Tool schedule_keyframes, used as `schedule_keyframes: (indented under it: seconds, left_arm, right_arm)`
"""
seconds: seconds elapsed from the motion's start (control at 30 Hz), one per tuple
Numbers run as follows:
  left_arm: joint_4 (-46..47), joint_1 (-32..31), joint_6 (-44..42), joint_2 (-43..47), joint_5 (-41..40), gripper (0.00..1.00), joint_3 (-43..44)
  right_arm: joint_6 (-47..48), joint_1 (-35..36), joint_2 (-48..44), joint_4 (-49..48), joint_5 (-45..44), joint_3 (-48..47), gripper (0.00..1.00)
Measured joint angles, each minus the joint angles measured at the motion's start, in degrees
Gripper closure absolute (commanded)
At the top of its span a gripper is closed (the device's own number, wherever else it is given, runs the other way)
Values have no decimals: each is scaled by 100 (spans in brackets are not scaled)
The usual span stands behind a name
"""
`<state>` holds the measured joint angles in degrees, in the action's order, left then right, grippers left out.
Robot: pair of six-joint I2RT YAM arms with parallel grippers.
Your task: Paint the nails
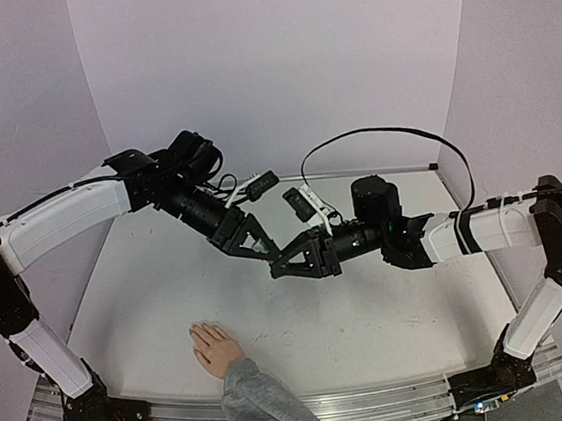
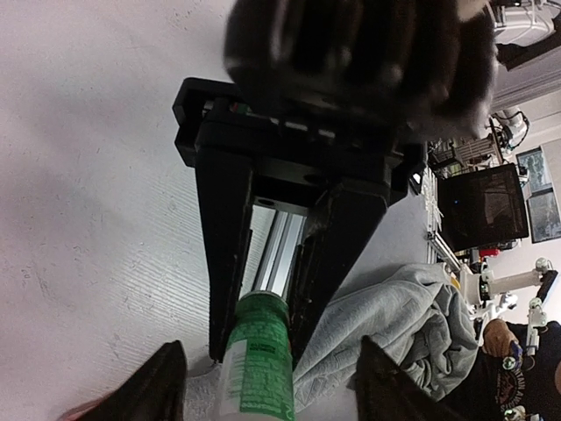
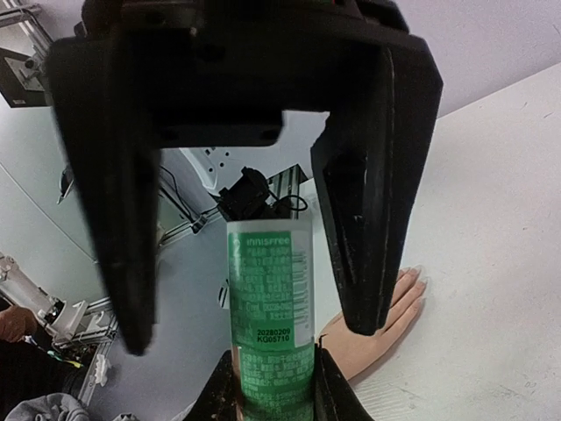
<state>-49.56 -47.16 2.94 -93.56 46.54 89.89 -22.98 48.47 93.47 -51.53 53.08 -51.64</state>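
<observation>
Nails: tiny, pale, close to skin tone, on the fingertips of a small flesh-coloured mannequin hand in a grey knit sleeve. The hand lies flat, palm down, near the counter's front edge. Fingers together, tips pointing toward the back.

A white table, scuffed and streaked with faint grey marks, is closed in on three sides by plain pale lilac panels: a back panel, a left panel and a right panel. The light is soft and even. An aluminium rail runs along the near edge. Past the table stands a dark monitor among what may be other lab rigs.
</observation>
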Motion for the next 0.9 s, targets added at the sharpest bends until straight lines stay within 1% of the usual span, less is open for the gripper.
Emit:
schedule_keyframes:
  seconds: [0.07, 0.13, 0.27, 0.37, 0.5, 0.57, 0.63, 0.77, 0.87, 0.9]
  left_arm:
    - [199, -7, 61, 203, -24, 4, -236]
    - [496, -4, 192, 507, -26, 2, -518]
    - [1325, -4, 538, 1250, -20, 1, -999]
    - [2151, -4, 925, 1742, -15, 1, -1342]
    - [3115, -4, 1419, 1923, 37, 3, -1565]
    - [3432, -7, 1591, 1882, 85, 9, -1572]
    - [3729, -7, 1740, 1838, 136, 18, -1572]
    - [4039, -20, 1954, 1773, 195, 35, -1572]
    - [4170, -76, 2017, 1663, 286, 53, -1567]
    - [4207, -101, 2052, 1624, 302, 54, -1567]
  right_arm:
    - [-28, 7, -15, -61, -144, 0, 100]
    - [-90, 7, -72, -127, -295, 20, 100]
    - [-372, 7, -352, -468, -492, 195, 100]
    - [-713, 9, -520, -992, -511, 332, 100]
    - [-1233, 17, -531, -1655, -422, 345, 100]
    - [-1412, 48, -531, -1860, -387, 341, 100]
    - [-1563, 116, -522, -2046, -334, 321, 100]
    - [-1775, 286, -417, -2350, -262, 223, 100]
    - [-1952, 363, -352, -2590, -247, 214, 100]
    - [-2000, 372, -343, -2667, -251, 212, 100]
